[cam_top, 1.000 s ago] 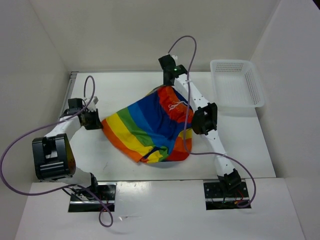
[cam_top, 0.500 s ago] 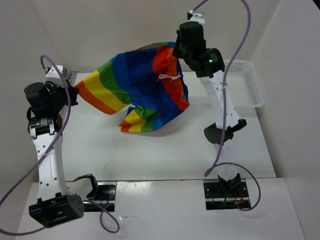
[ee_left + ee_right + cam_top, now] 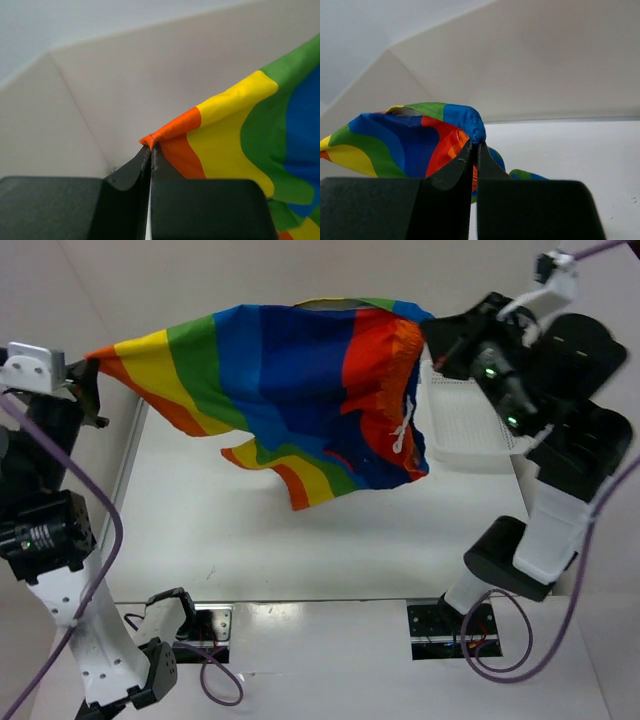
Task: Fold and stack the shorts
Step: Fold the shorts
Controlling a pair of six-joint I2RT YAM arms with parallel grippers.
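The rainbow-striped shorts (image 3: 290,390) hang stretched in the air high above the table, held at both ends. My left gripper (image 3: 92,362) is shut on the orange corner of a leg hem (image 3: 165,134), at the left of the top view. My right gripper (image 3: 428,332) is shut on the blue waistband edge (image 3: 470,120) at the upper right. The white drawstring (image 3: 404,430) dangles near the red stripe. A loose flap of striped cloth (image 3: 305,480) droops below the middle.
A white mesh basket (image 3: 465,420) stands at the table's back right, partly behind my right arm. The white table (image 3: 300,550) lies below the cloth, walled on three sides. Purple cables loop off both arms.
Both arms have risen and spread apart, lifting the shorts off the table and pulling them wide in the air. The grips have stayed shut throughout.
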